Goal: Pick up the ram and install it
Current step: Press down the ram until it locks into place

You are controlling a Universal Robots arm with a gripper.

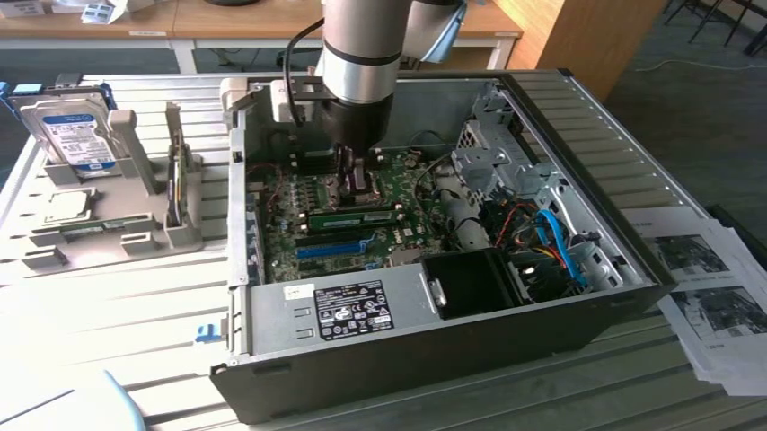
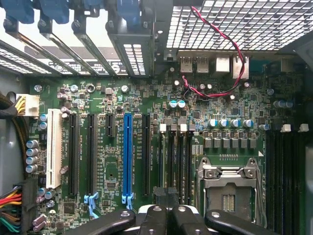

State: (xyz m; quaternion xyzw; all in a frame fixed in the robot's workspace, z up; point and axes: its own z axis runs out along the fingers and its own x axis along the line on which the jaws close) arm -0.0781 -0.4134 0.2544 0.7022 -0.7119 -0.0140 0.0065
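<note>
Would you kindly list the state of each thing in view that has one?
computer case: side panel off, lying on its side, inside exposed.
ram: seated flat across the motherboard, under the claw.
claw: shut, lowered inside the case over the ram.
hard drive: upright in the grey holder.
CPU socket: empty.

Place: a computer workshop or lab
Signs: open computer case (image 1: pixel 480 314), hard drive (image 1: pixel 74 135) in a holder, work desks (image 1: pixel 240 22) behind

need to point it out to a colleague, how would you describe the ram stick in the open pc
Look inside the open computer case, at the green motherboard. The ram lies just below the robot's hand: a long thin green strip with dark chips, unlike the bright blue slot beneath it.
</note>
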